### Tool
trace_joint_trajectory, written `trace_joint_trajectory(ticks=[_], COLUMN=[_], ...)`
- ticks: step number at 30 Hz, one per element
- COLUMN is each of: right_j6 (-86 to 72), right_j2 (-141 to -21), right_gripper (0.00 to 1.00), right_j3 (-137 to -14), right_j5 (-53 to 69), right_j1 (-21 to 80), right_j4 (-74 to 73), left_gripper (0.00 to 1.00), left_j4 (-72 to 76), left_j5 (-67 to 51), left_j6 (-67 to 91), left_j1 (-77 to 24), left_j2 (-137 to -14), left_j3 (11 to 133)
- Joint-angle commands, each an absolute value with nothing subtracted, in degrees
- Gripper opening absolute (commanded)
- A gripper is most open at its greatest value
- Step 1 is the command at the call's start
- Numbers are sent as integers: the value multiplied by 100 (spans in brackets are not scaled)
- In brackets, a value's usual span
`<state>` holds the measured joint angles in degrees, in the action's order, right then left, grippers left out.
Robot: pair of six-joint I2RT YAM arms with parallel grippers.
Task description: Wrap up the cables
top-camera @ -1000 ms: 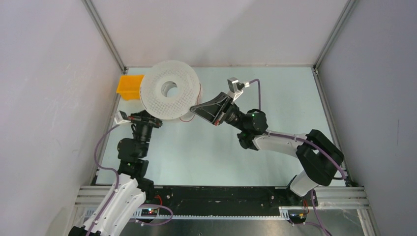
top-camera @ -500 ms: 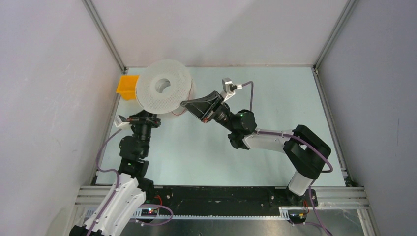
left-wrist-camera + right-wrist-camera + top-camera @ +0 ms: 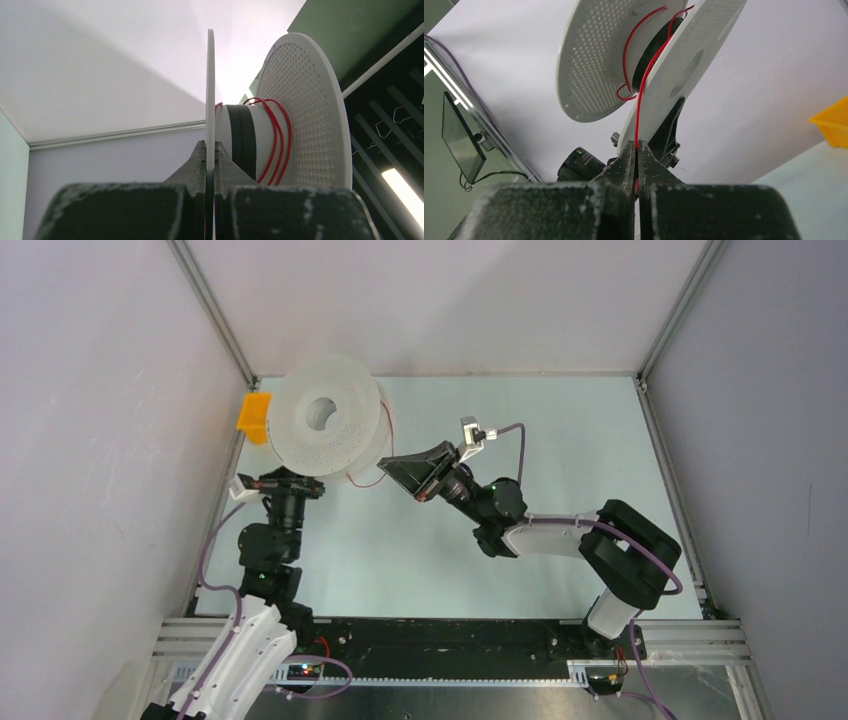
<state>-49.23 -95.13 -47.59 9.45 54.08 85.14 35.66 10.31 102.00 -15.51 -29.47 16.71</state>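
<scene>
A white perforated spool (image 3: 322, 430) is held up off the table at the back left. My left gripper (image 3: 290, 483) is shut on the rim of one spool flange (image 3: 210, 90). A thin red cable (image 3: 274, 140) is wound in a few turns round the spool's core. My right gripper (image 3: 398, 468) is shut on this red cable (image 3: 638, 120), which runs taut from its fingertips (image 3: 636, 148) up over the flange edge to the core. A loose loop of cable (image 3: 368, 480) hangs below the spool.
A yellow bin (image 3: 254, 412) stands behind the spool at the back left, by the left wall. Grey enclosure walls and metal frame posts (image 3: 212, 312) close in the table. My right arm's elbow (image 3: 632, 555) sits at the right front.
The spool has moved slightly back and left and turned in my left gripper. My right gripper has moved down a little with the cable, close by the spool.
</scene>
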Motion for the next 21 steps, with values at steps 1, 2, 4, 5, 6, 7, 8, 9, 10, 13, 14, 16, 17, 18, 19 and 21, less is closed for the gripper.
trace_joint_trajectory(ticks=[1,2,4,5,6,7,8,9,10,13,14,16,17,18,19,21], right_j6=[-4845,-4881,-4976,-5036,-5049,-5026,-5000,-4994,-5024,-5126,-5107,-5085,-5037,-5006,-4960,-4921], right_j2=[-9341,-9329,-9317,-9306,-9298,-9279,-9276,-9286,-9306,-9393,-9399,-9408,-9403,-9386,-9340,-9248], right_gripper=[0,0,0,0,0,0,0,0,0,0,0,0,0,0,0,0], right_j3=[-5068,-5109,-5228,-5291,-5333,-5347,-5364,-5367,-5369,-5374,-5382,-5401,-5408,-5390,-5372,-5212], right_j5=[916,941,1003,1042,1061,1100,1108,1081,1064,982,965,929,946,965,982,939], right_j1=[5374,5372,5356,5356,5363,5390,5411,5435,5442,5392,5390,5387,5381,5384,5380,5387], right_j4=[8671,8669,8666,8668,8667,8666,8662,8658,8658,8658,8657,8658,8653,8615,8596,8566], left_gripper=[0,0,0,0,0,0,0,0,0,0,0,0,0,0,0,0], left_j4=[4227,4228,4212,4204,4198,4194,4193,4193,4192,4192,4192,4190,4176,4167,4135,3986], left_j5=[894,887,889,893,911,917,906,901,882,899,895,845,837,841,887,977], left_j6=[10342,10326,10229,10184,10168,10193,10216,10240,10244,10177,10168,10116,10079,10071,10032,9863], left_j1=[-1564,-1564,-1569,-1566,-1569,-1566,-1569,-1572,-1568,-1566,-1567,-1567,-1566,-1565,-1565,-1569], left_j2=[-2934,-2935,-2948,-2972,-2993,-3042,-3068,-3118,-3132,-3139,-3143,-3185,-3197,-3207,-3199,-3143], left_j3=[1891,1884,1890,1890,1881,1846,1828,1813,1807,1817,1823,1854,1876,1874,1866,1867])
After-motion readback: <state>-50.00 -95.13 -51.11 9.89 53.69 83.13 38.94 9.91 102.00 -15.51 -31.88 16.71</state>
